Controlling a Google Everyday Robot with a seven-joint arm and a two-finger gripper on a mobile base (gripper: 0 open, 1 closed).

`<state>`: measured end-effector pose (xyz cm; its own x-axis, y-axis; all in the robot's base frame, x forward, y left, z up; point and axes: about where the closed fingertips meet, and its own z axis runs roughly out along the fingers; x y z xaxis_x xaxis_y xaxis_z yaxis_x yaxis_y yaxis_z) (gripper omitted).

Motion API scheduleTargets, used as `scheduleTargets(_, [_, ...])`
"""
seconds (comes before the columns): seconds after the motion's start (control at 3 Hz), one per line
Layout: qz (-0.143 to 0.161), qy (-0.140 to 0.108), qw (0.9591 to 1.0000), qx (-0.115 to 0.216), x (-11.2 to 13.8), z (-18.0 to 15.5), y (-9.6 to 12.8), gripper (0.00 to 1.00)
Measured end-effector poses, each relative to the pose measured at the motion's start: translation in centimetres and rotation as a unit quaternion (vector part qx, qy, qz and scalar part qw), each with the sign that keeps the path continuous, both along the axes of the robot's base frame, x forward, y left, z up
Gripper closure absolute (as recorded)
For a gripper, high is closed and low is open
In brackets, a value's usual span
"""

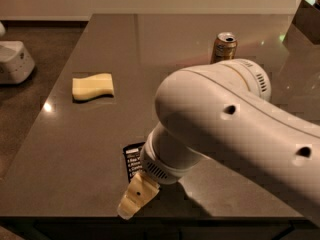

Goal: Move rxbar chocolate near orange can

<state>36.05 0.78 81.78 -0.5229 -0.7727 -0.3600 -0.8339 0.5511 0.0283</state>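
Observation:
The rxbar chocolate (132, 158) is a flat black wrapper with white text lying near the table's front edge; only its left part shows, the rest is hidden under my arm. The orange can (224, 47) stands upright at the back, right of centre, its lower part hidden behind my arm. My gripper (136, 197) is over the bar, low over the table. The large white arm fills the right half of the view.
A pale yellow wavy sponge (93, 87) lies on the left of the dark table (90, 134). A white machine (14, 62) stands on the floor beyond the table's left edge. A dark object (306, 15) stands at the far right corner.

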Motion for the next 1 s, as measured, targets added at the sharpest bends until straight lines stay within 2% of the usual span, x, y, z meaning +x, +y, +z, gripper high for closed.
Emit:
scheduleTargets(0.33, [-0.007,0.003,1.0000,-0.005,0.2,0.2,0.9,0.18])
scheduleTargets(0.67, [-0.029,-0.003,0.9996,0.000,0.5,1.9,0.7,0.50])
scheduleTargets(1.0, [-0.046,-0.011,0.9989,0.004,0.9,3.0,-0.1,0.73])
